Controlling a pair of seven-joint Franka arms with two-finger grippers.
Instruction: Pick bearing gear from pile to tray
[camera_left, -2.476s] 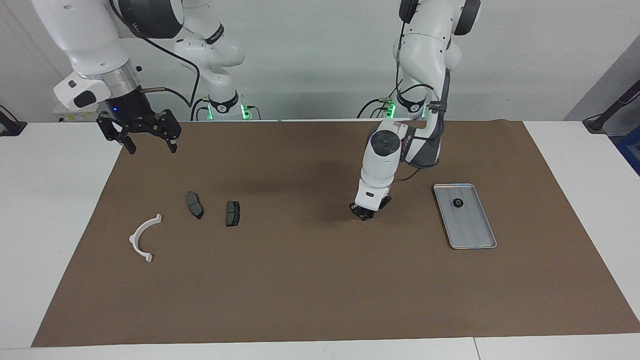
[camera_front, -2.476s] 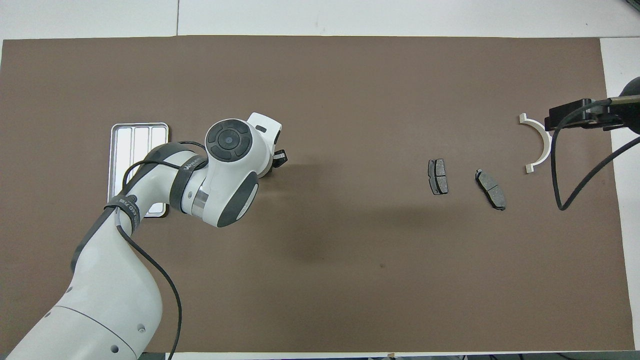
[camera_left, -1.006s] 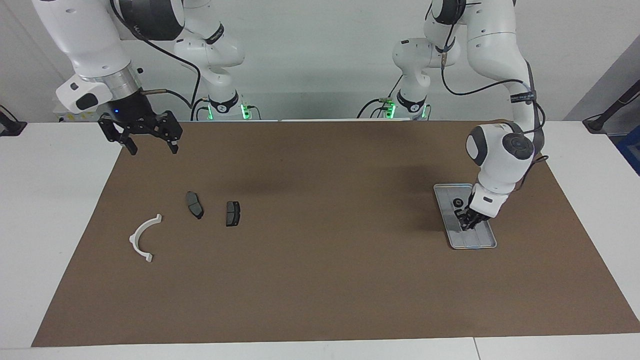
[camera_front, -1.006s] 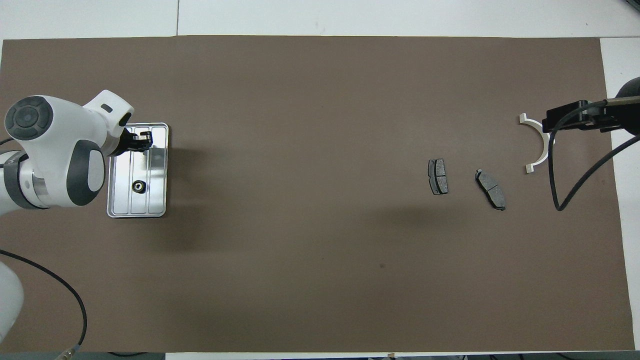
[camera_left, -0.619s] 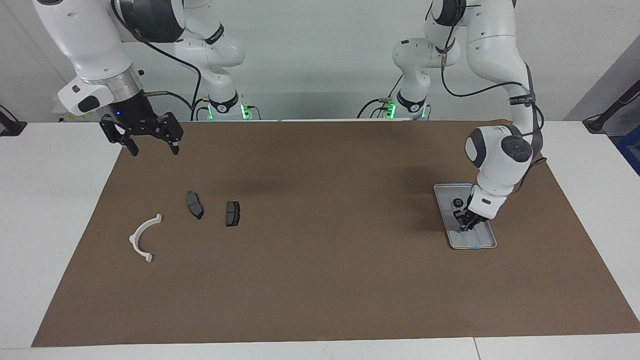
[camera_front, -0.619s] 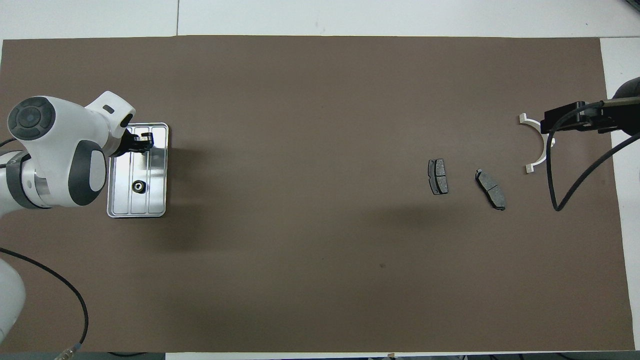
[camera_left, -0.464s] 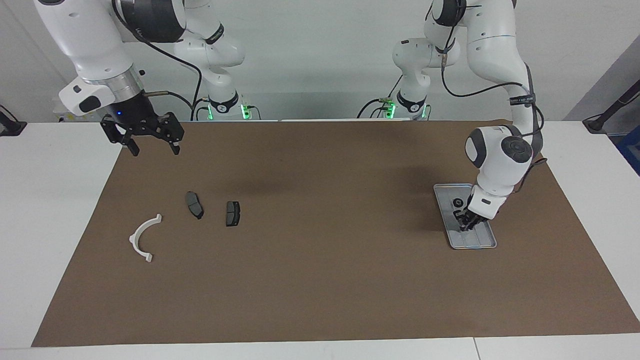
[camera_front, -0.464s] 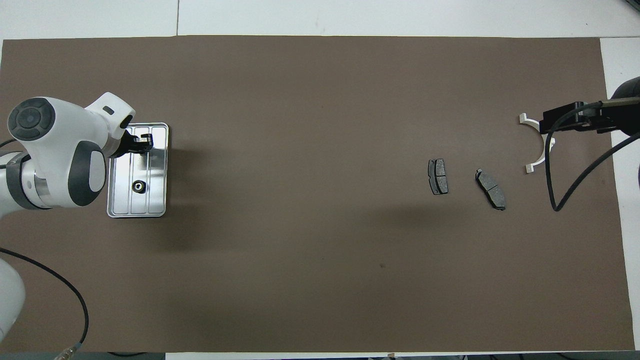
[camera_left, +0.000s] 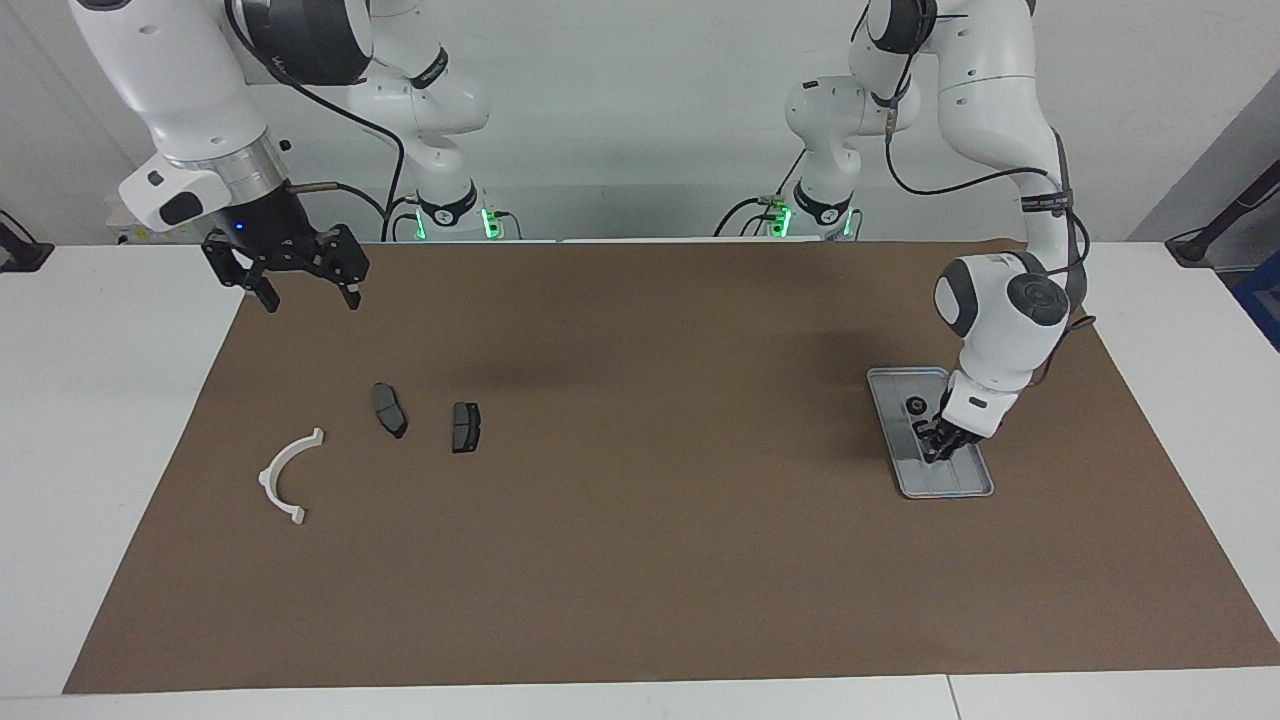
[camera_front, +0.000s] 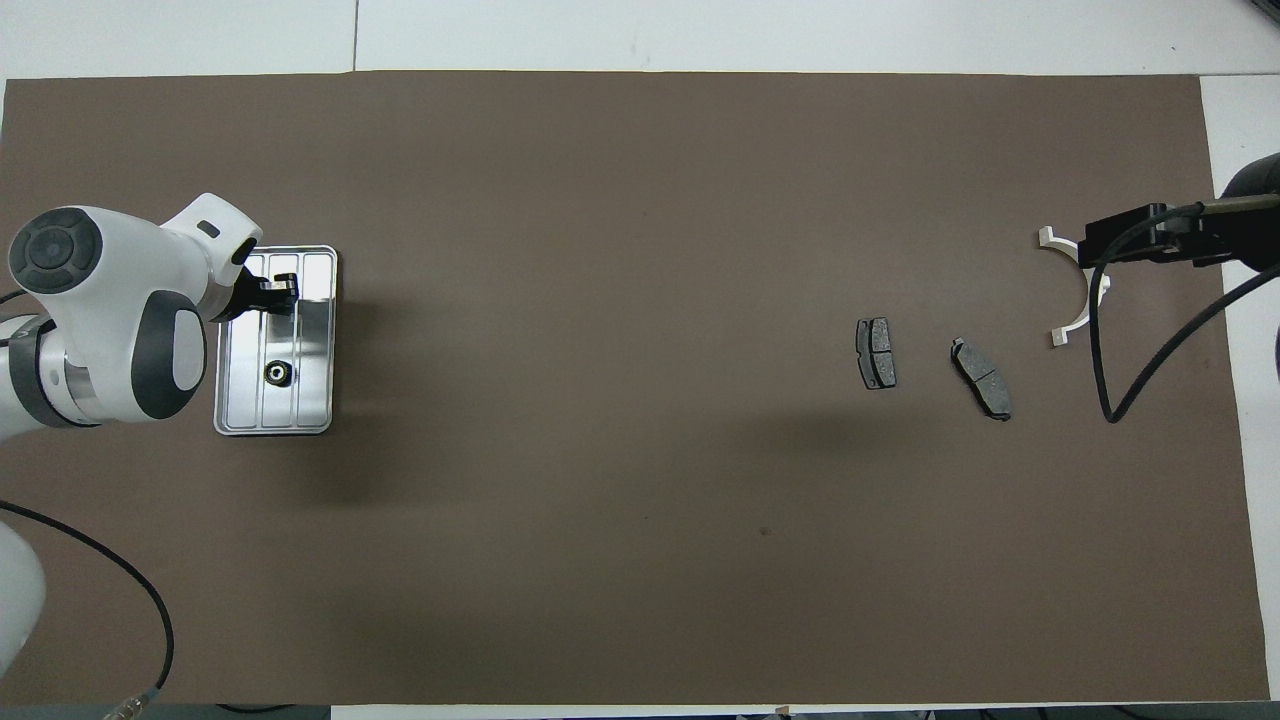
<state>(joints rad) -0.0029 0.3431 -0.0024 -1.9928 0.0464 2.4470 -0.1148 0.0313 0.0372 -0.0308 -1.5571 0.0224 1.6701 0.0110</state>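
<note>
Read on the overhead view, the brown mat (camera_front: 640, 480) fills the table. The left arm has swung from the mat's centre out to nine o'clock, and the left gripper (camera_left: 935, 450) now hangs low over the tray (camera_front: 315, 400); whether it grips anything or has let go cannot be told. The right gripper (camera_left: 311, 300) waits, spread wide and empty, over the mat's edge near three o'clock. Below it lie the white bracket (camera_left: 268, 474) and two brake pads (camera_left: 389, 410), untouched. One bearing gear (camera_front: 277, 373) already sits in the tray, at six o'clock from the left gripper. This looks like a second delivery, at the release.
</note>
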